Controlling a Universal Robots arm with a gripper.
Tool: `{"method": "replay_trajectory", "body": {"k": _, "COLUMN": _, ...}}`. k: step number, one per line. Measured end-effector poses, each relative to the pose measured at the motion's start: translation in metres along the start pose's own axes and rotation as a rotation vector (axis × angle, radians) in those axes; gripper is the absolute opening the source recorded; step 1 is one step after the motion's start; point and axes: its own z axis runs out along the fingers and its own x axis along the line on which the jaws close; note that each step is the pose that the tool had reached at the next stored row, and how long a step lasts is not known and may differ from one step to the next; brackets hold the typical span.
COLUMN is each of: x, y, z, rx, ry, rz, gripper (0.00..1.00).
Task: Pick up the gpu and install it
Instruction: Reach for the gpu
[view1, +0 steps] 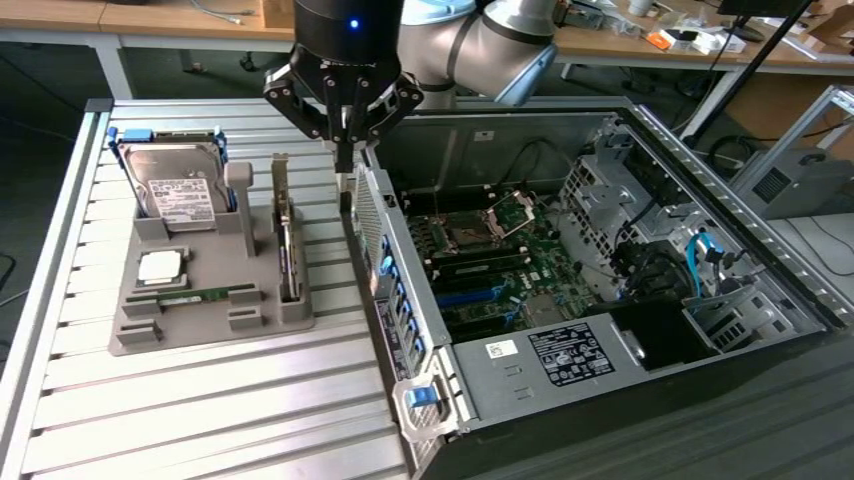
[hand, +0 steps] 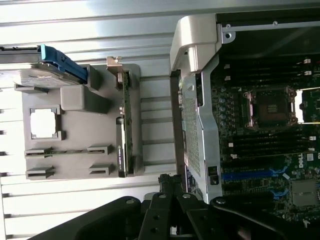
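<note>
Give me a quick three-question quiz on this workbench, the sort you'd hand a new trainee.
1. True or false: the gpu is already seated inside the computer case.
2. Which part in the grey holder has a blue frame? A) the memory stick B) the hard drive C) the processor chip
3. Fill in: the gripper hangs above the gap between the grey holder and the computer case, with its jaws ____.

Key: 1. False, the gpu stands on edge in the grey holder. 2. B. 3. Shut, holding nothing.
</note>
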Motion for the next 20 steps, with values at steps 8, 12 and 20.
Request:
{"method": "replay_trajectory", "body": {"k": 8, "x": 0.0018, "y": -0.0002, "z": -0.0001, "rx": 0.0000, "ry": 0.0000, "rz": 0.000, "gripper": 0.11}}
{"method": "replay_trajectory", "body": {"k": 12, "x": 0.0034, "y": -0.0003, "z": -0.0002, "rx": 0.0001, "ry": 0.0001, "rz": 0.000, "gripper": 0.11}}
{"method": "replay_trajectory", "body": {"k": 20, "x": 0.0094, "y": -0.0007, "z": -0.0003, "rx": 0.0000, "ry": 0.0000, "rz": 0.000, "gripper": 0.11}}
